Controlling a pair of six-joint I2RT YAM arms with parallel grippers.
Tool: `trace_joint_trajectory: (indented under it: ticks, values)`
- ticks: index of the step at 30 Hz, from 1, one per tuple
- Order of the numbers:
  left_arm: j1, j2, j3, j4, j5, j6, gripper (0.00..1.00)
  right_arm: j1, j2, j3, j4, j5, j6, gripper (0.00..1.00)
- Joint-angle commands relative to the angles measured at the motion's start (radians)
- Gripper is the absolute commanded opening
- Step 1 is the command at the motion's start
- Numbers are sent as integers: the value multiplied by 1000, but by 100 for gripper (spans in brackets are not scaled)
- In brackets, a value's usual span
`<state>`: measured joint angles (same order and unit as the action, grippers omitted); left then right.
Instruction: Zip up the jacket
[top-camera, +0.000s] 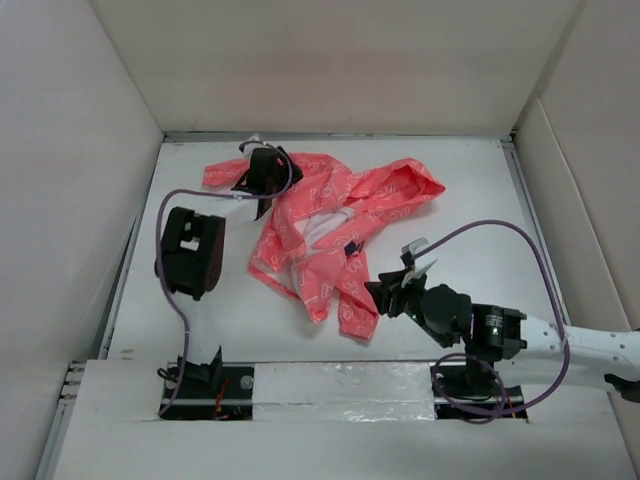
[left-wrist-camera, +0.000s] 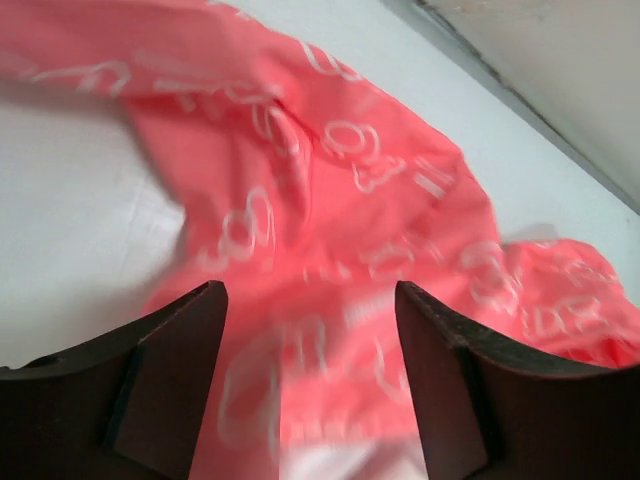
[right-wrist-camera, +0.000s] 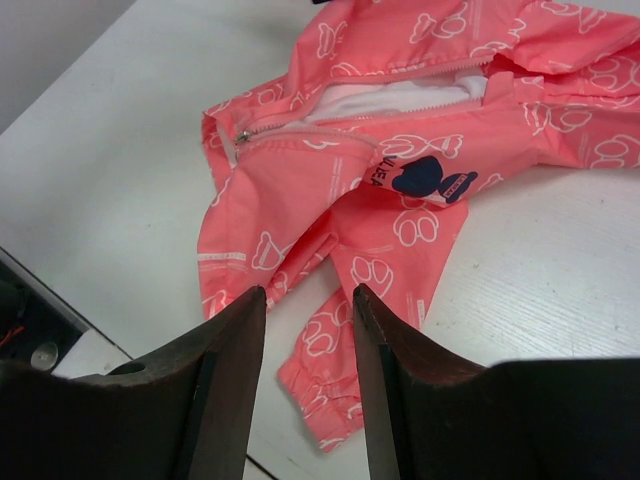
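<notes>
The coral-pink jacket lies crumpled on the white table, its front partly apart so the whitish lining shows. The right wrist view shows the zipper running from a metal slider at the hem, and a dark tag. My left gripper hovers over the jacket's far left part, its jaws wide open above blurred pink fabric and holding nothing. My right gripper is open just right of the near sleeve. That sleeve's cuff lies on the table below the gap between its fingers.
White walls box in the table on the left, back and right. A taped strip runs between the arm bases at the near edge. Purple cables loop off both arms. The table's near left edge drops to dark hardware.
</notes>
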<state>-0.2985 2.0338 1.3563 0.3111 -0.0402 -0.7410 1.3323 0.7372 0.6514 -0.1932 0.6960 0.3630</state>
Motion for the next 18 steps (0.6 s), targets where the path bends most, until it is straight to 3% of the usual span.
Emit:
trace_joint_trajectory:
  ticks: [1, 4, 7, 8, 9, 11, 15, 18]
  values:
    - [4, -358, -161, 75, -159, 35, 67, -24, 4, 4, 87, -35, -50, 44]
    - [4, -594, -324, 89, -268, 16, 82, -35, 24, -2, 118, -76, -65, 37]
    - [-20, -792, -485, 74, -198, -53, 75, -44, 48, 1, 153, -107, -84, 21]
    - [-33, -840, -535, 83, -125, -110, 64, -53, 57, 4, 159, -116, -97, 0]
    - [-54, -948, -657, 100, -90, -135, 52, -53, 70, 17, 156, -142, -104, 0]
    - [-128, -1100, -817, 105, -40, -222, 0, -53, 85, 30, 134, -165, -108, 0]
    - [-217, -1333, -989, -9, -17, -371, 0, -53, 84, 44, 104, -178, -107, 0]
    - [-246, -1519, -1101, -56, -50, -477, 25, -53, 59, 40, 84, -188, -107, 0]
